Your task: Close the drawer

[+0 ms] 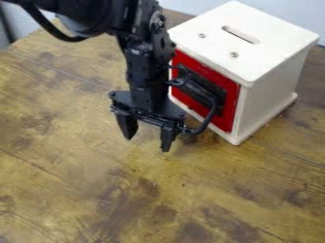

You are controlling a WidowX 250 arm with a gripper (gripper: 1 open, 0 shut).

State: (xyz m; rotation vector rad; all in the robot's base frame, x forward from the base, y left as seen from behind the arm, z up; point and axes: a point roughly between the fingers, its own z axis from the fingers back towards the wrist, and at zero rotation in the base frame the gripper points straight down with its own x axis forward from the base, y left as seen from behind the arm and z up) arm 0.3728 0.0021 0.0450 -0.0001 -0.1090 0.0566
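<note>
The red drawer [216, 102] sits in the cream-white box [260, 57] and its front panel is nearly flush with the box front. Its black loop handle [203, 106] sticks out to the left. My gripper [148, 134] hangs just left of the drawer front, fingers pointing down at the table, open and empty. The right finger [169, 139] is close to or touching the lower part of the handle; I cannot tell which. The arm hides the drawer's left edge.
The box has a slot on top [238, 33] and stands at the back right of the wooden table [76, 190]. A dark object shows at the top left corner [10, 24].
</note>
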